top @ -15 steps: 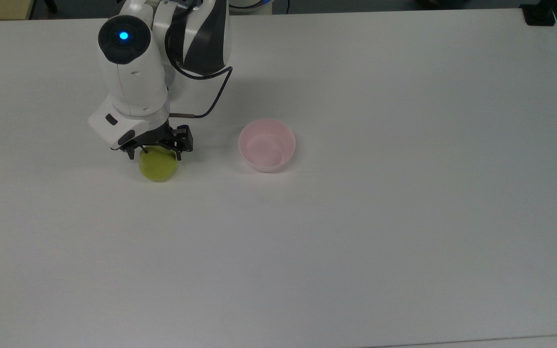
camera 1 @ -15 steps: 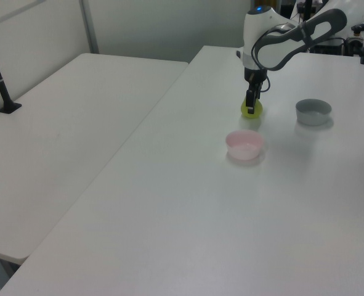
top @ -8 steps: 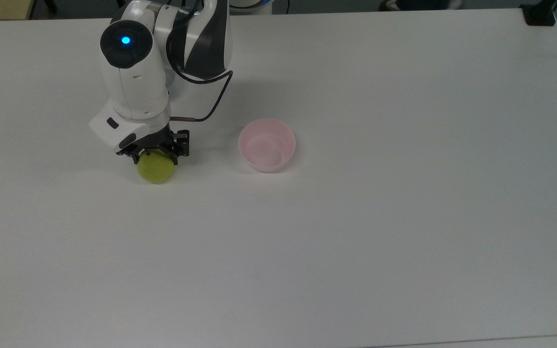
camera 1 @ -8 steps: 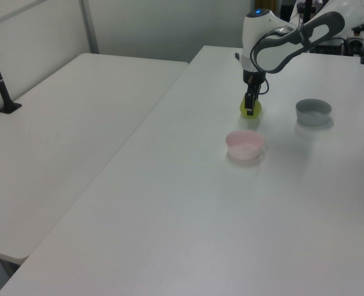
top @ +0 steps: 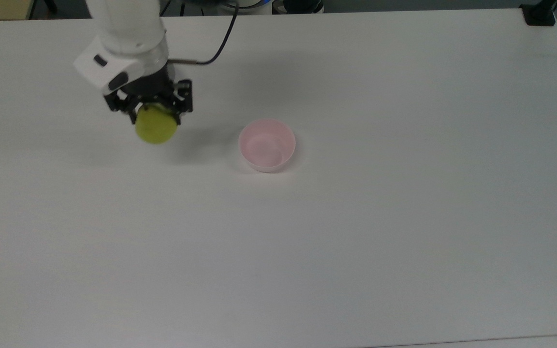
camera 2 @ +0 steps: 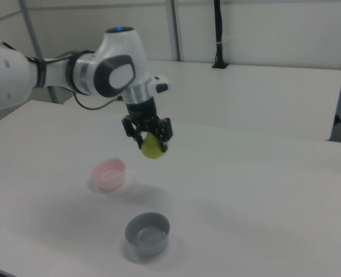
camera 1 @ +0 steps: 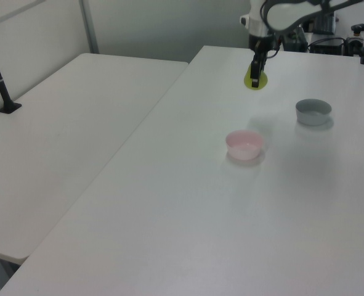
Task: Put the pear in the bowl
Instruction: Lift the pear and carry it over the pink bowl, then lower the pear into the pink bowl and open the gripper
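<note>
While the gripper (top: pixel 155 113) stays out over your white surface (top: pixel 356 232), note that its black fingers (camera 2: pixel 134 130) are clamped on the pear (top: pixel 156 126), one on each side, with the yellow-green fruit hanging below them, clear of the surface (a soft shadow lies beneath it in the right view). You will find the bowl (top: pixel 267 145), pale pink, standing upright and holding nothing, well apart from the pear toward the top view's right. A grey bowl (camera 2: pixel 147 233) sits near the pink one, nearer the camera in the right view.
</note>
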